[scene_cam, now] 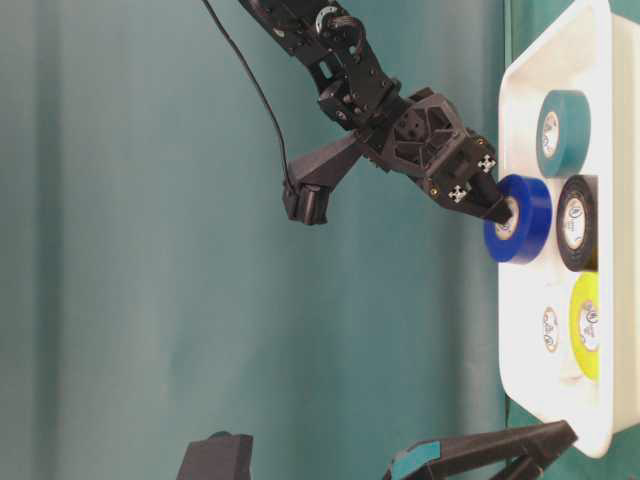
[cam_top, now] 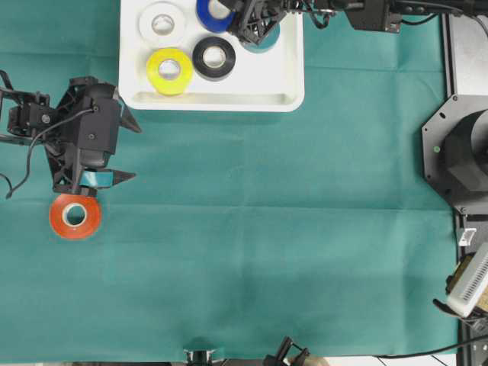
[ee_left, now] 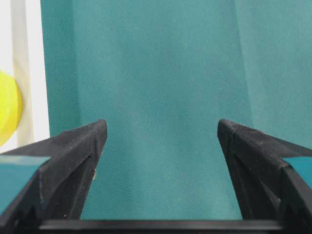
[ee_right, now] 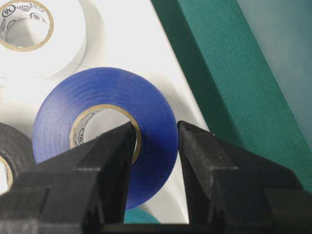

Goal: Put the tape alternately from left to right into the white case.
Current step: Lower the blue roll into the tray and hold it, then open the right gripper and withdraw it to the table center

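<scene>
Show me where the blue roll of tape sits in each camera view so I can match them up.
Overhead: blue roll at the top edge, inside the white case, under the right gripper.
Table-level: right of centre, held above the case.
Left wrist: not in view.
Right wrist: centre, pinched between the fingers.
Shared landmark: the black roll, beside the blue one.

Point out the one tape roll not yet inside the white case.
The orange-red roll. It lies flat on the green cloth beside the open left gripper; the white, yellow, black, teal and blue rolls are within the white case.
</scene>
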`<state>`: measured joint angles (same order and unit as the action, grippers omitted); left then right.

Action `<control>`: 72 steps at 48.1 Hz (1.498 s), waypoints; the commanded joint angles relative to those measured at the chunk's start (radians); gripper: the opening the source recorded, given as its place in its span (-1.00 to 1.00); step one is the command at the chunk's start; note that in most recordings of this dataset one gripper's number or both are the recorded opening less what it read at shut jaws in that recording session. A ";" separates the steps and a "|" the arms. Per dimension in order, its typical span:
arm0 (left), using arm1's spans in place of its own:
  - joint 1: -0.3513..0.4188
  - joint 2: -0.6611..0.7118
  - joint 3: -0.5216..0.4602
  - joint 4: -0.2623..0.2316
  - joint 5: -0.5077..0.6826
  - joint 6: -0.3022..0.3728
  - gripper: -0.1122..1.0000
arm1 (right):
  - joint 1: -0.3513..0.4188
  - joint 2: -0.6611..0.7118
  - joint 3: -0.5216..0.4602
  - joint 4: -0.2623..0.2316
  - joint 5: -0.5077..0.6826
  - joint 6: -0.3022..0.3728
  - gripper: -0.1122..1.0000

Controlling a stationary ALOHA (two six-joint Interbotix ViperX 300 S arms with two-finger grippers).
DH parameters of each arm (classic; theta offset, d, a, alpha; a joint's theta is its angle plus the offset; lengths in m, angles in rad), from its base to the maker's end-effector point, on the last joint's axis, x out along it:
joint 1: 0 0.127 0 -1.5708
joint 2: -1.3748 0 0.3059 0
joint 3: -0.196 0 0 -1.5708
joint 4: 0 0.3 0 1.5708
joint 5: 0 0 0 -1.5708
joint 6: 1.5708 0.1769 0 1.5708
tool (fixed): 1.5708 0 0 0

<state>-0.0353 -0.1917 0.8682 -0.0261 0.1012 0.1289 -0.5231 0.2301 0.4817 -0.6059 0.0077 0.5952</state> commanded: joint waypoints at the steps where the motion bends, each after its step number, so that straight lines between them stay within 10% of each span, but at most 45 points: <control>1: -0.003 -0.011 -0.014 0.000 -0.008 0.002 1.00 | -0.002 -0.020 -0.021 -0.002 -0.009 -0.002 -0.77; 28: -0.005 -0.011 -0.014 -0.002 -0.008 0.002 1.00 | -0.002 -0.020 -0.023 -0.003 0.006 0.000 -0.75; 45: -0.003 -0.011 -0.015 -0.002 -0.008 0.000 1.00 | -0.003 -0.020 -0.017 -0.002 0.006 0.002 0.79; 72: -0.003 -0.011 -0.015 -0.002 -0.008 0.002 1.00 | 0.048 -0.061 0.031 -0.002 0.002 0.002 0.79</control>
<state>-0.0368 -0.1933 0.8682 -0.0261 0.1012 0.1289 -0.4955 0.2209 0.5077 -0.6075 0.0153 0.5952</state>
